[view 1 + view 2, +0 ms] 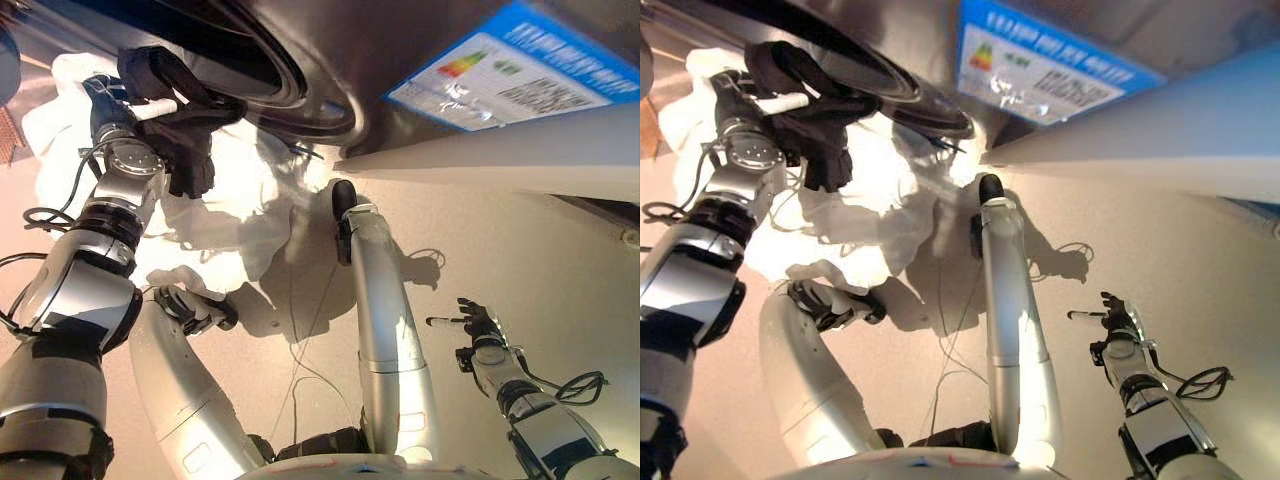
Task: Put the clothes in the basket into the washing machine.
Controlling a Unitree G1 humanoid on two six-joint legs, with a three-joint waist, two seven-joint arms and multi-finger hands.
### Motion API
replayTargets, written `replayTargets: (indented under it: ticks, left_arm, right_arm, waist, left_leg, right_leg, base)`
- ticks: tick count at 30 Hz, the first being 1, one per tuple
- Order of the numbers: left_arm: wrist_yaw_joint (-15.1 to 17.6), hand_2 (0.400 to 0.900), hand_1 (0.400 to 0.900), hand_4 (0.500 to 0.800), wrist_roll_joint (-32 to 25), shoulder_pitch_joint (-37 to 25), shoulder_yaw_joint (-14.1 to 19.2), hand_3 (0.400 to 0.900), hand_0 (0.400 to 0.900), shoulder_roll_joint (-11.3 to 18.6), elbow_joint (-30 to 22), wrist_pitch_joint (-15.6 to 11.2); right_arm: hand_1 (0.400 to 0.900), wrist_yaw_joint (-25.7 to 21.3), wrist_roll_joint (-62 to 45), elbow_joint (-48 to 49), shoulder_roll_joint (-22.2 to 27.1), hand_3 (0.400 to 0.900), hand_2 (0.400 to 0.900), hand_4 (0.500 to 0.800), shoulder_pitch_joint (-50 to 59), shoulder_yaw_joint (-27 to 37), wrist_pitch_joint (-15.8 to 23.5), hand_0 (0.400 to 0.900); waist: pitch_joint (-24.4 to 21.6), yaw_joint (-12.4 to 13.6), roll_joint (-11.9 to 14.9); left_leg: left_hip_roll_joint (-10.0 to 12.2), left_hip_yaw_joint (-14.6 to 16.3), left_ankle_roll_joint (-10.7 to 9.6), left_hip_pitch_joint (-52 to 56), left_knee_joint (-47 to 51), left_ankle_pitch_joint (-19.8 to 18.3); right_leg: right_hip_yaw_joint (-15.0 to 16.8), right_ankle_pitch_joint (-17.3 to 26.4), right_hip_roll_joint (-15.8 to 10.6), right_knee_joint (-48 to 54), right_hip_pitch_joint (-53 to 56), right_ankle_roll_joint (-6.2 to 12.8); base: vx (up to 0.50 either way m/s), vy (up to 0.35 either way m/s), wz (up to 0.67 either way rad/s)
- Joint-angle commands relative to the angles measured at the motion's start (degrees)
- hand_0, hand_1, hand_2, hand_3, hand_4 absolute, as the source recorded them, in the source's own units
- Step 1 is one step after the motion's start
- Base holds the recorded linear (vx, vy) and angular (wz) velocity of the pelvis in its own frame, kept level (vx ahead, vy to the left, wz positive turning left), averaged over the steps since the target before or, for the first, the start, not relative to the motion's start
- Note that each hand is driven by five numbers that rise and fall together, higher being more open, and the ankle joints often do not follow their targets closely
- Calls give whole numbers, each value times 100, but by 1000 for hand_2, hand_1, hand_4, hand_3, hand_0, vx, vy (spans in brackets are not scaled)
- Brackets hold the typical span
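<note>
My left hand (112,108) is raised at the upper left, with its fingers curled round a black garment (188,140). The garment hangs from the hand right at the lower rim of the washing machine's round door opening (285,80). Below and behind it lies a brightly lit heap of white clothes (245,205); I cannot make out the basket's rim. My right hand (478,325) hangs low at the right over the floor, with relaxed fingers and nothing in it.
The washing machine's dark front (420,40) fills the top of the view and carries a blue-edged label (510,75). A pale ledge (500,155) runs below it on the right. Beige floor (560,280) lies under my right hand.
</note>
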State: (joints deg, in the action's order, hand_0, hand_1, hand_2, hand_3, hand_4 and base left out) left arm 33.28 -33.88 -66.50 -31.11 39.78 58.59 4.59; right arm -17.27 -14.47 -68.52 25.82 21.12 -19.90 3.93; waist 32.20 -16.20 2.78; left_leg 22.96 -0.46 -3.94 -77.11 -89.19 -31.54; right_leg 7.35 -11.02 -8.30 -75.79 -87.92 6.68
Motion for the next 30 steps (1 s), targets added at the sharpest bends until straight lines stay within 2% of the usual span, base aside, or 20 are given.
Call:
replayTargets:
  ticks: [1, 6, 10, 15, 21, 25, 30]
  left_arm:
    - [-261, 400, 400, 500, -178, -376, -169, 400, 400, -440, -394, -387]
    - [-232, 400, 400, 500, -183, -227, -53, 400, 400, -424, -467, -267]
    - [-382, 400, 400, 500, -537, 23, 125, 400, 400, -469, -499, -161]
    - [-722, 400, 400, 500, -1247, 608, 580, 400, 400, -708, -540, -322]
    - [-900, 400, 400, 500, -1821, 1196, 1047, 400, 400, -903, -936, -383]
    - [-969, 400, 400, 500, -1893, 1231, 1098, 400, 400, -900, -1151, -532]
    - [-971, 400, 400, 500, -2246, 1065, 1023, 400, 400, -844, -1432, -662]
  right_arm:
    - [900, -373, -214, 156, 329, 900, 900, 800, -938, 194, -90, 900]
    - [900, -439, -126, 273, 308, 900, 900, 800, -1036, 200, -134, 900]
    - [900, -412, 57, 298, 280, 900, 900, 800, -1208, 284, -123, 900]
    - [900, -415, 369, 334, 195, 900, 900, 800, -1324, 384, -216, 900]
    - [900, -365, 670, 370, 128, 900, 900, 800, -1483, 485, -280, 900]
    - [900, -350, 746, 295, 111, 900, 900, 800, -1420, 496, -269, 900]
    - [900, -290, 760, 178, 168, 900, 900, 800, -1328, 503, -302, 900]
  waist:
    - [-241, -250, 148]
    - [-241, -191, 180]
    - [-241, -163, 194]
    - [-241, -103, 177]
    - [-243, -5, 128]
    - [-332, 30, 73]
    - [-469, 41, 11]
  left_leg:
    - [5, 33, 566, -18, -144, -216]
    - [21, -21, 596, 106, -170, -151]
    - [62, -71, 578, 408, -67, -24]
    - [107, -75, 477, 984, 238, 217]
    - [93, -93, 335, 1559, 585, 458]
    - [13, 63, 248, 1958, 1078, 649]
    - [-105, 180, 170, 2309, 1577, 789]
  right_leg:
    - [-158, -335, -258, -39, 332, -152]
    - [-219, -336, -298, -54, 494, -137]
    - [-247, -332, -329, -16, 764, -111]
    - [-282, -308, -393, 148, 1280, -71]
    - [-266, -232, -484, 359, 1881, -56]
    - [-346, -162, -508, 767, 2312, -35]
    - [-414, -74, -559, 1195, 2701, -19]
  base:
    - [8, -9, 9]
    - [37, 7, 4]
    - [83, 23, 5]
    - [111, 32, 4]
    - [123, 9, 7]
    - [37, 15, 4]
    - [45, 27, 4]
